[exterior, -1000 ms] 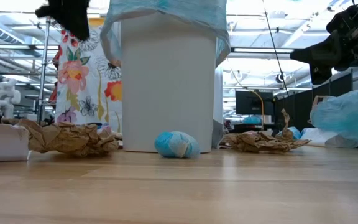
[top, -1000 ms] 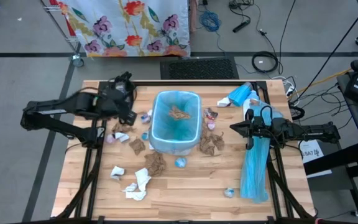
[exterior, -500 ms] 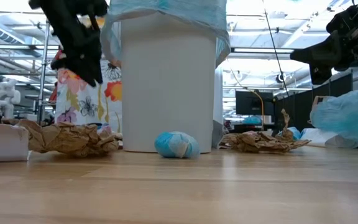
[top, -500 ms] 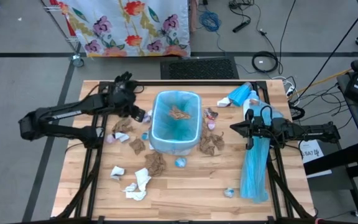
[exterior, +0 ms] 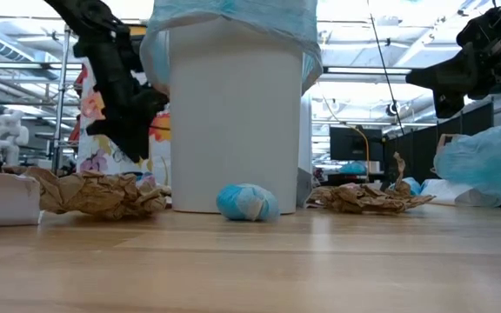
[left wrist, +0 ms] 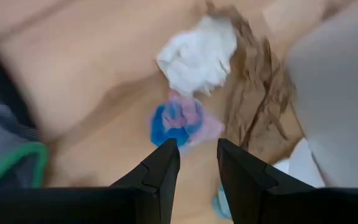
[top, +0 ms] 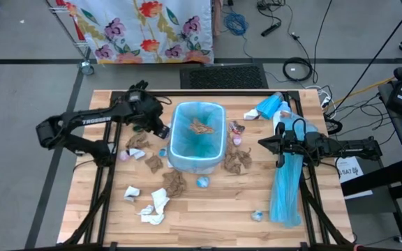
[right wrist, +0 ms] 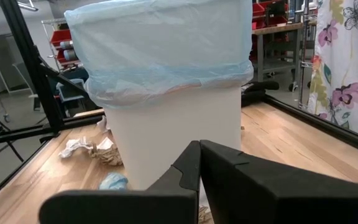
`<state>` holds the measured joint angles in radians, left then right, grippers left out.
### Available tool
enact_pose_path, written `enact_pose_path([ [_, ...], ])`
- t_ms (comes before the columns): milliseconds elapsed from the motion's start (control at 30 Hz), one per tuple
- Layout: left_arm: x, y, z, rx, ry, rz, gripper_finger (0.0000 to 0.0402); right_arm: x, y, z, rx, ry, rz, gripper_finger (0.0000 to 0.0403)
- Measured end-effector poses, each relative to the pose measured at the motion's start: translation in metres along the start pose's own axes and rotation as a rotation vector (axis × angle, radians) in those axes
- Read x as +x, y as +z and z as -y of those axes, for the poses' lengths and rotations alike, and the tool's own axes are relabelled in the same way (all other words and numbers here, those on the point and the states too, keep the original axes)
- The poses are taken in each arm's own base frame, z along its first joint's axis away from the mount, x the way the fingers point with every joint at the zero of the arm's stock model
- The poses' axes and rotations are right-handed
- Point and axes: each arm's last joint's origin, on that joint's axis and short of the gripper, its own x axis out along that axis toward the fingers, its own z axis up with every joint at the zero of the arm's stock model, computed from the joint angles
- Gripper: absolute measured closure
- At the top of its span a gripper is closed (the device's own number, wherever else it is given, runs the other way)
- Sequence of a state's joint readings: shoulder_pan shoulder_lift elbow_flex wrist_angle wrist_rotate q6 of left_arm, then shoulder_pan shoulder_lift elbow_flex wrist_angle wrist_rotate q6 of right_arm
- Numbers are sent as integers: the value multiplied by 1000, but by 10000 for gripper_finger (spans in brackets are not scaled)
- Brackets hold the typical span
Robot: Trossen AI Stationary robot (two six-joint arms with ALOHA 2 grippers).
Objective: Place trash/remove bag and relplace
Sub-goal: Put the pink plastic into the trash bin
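The trash (top: 174, 183) lies scattered on the counter (top: 215, 216) around a white bin (exterior: 235, 122) lined with a pale-blue bag (top: 198, 132); brown paper wads sit just beside the bin's left and right walls and near its front, white tissue wads (top: 152, 206) lie farther out toward the front left, and 1 brown wad (top: 201, 127) already rests inside the bag; the pieces are crumpled lumps with no clear long axis. A blue-and-white ball (exterior: 247, 202) sits against the front foot of the bin; a long light-blue plastic strip (top: 285, 188) runs front to back along the right side of the counter. The left gripper (top: 160, 130) hangs just beside the bin's left wall, above a blue-and-pink scrap (left wrist: 180, 122) and a white wad (left wrist: 197, 53) with brown paper (left wrist: 257, 93) next to it; its jaws stand partly spread with nothing between them; the bin wall crowds it closely. The right gripper (top: 262, 143) waits over the right side, pointing at the bin, jaws pressed together and empty.
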<state>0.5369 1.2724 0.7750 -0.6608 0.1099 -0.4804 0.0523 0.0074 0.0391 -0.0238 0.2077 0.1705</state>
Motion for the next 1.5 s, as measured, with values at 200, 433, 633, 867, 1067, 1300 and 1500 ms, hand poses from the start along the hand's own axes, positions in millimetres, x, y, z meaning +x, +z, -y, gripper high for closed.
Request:
enact_pose_path([
  [200,19,2,0,17,3,-72,285,0,0,0,0,0,0,403],
  [433,38,10,0,44,26,-45,285,0,0,0,0,0,0,403],
  [633,56,11,-3,42,134,-59,285,0,0,0,0,0,0,403],
  [867,63,15,-5,42,184,-21,363,0,0,0,0,0,0,403],
  [1067,62,16,-4,36,189,-5,396,0,0,0,0,0,0,403],
  [1300,42,-1,7,43,170,-59,399,0,0,0,0,0,0,403],
  [1500,9,-15,22,21,124,-15,400,0,0,0,0,0,0,403],
])
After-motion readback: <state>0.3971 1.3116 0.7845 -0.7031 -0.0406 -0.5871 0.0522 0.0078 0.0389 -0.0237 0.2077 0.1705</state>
